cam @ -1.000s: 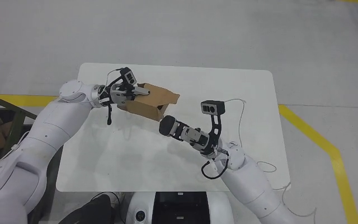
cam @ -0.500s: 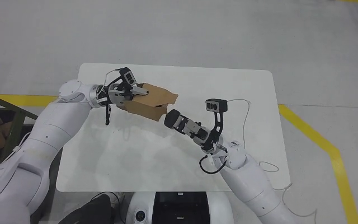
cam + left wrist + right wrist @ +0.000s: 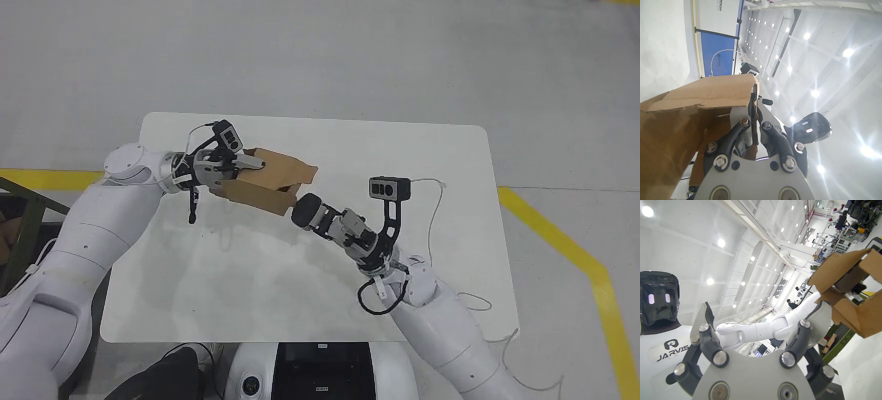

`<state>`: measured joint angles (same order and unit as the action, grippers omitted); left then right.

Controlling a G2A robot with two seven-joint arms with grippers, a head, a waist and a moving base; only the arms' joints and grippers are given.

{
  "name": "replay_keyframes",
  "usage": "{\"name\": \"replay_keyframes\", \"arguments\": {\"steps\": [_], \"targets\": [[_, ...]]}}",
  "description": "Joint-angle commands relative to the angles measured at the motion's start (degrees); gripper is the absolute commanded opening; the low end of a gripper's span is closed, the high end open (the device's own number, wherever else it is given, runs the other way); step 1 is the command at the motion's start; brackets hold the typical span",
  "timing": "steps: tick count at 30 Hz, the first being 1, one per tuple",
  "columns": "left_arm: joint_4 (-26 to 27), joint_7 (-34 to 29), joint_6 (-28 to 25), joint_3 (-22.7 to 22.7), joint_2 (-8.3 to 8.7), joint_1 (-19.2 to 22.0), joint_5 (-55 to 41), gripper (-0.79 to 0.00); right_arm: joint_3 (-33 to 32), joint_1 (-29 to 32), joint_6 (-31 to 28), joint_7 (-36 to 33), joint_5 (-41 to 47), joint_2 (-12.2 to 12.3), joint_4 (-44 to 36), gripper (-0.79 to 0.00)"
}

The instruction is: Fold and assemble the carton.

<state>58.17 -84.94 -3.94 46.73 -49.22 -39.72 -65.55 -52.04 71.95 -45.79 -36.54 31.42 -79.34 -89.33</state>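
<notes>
Where carton (image 3: pixel 272 180) is held, white table (image 3: pixel 430 170), grey floor (image 3: pixel 400 60)

Bright, even overhead light fell on the white tabletop (image 3: pixel 400 160), leaving only faint, soft shadows. Ceiling lamps (image 3: pixel 848 52) flared into starbursts and hazed both wrist views, where straight beams bowed toward the edges; the inner face of the carton (image 3: pixel 668 132) lay in shade

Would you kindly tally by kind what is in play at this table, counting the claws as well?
carton: 1
claw: 2, the left claw shut on the carton's wall, the right claw open beside it
table: 1
Total: 4
</notes>
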Motion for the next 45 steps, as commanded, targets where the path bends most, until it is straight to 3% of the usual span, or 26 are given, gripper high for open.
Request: {"name": "replay_keyframes", "arguments": {"steps": [1,14,30,37,45], "targets": [[0.0,0.0,0.1,0.3,-0.12,-0.1,0.3,-0.785,0.2,-0.2,-0.1,-0.2,0.3,-0.1,0.2,0.000],[0.5,-2.1,1.4,2.8,-0.85,-1.2,1.9,-0.785,-2.3,-1.3,3.0,0.9,-2.4,0.1,3.1,0.000],[0.7,-2.2,1.9,5.7,-1.60,-2.5,4.3,-0.785,-3.6,-0.9,3.3,0.6,0.7,0.0,1.9,0.000],[0.2,-1.5,1.8,6.4,-2.13,-2.8,5.2,-0.785,-2.2,-0.1,3.7,-1.0,2.8,-0.2,-0.7,0.000],[0.8,-2.2,2.3,7.7,-2.52,-3.2,5.6,-0.785,-0.6,-1.5,4.0,0.1,-0.2,-0.8,2.8,0.000]]}}
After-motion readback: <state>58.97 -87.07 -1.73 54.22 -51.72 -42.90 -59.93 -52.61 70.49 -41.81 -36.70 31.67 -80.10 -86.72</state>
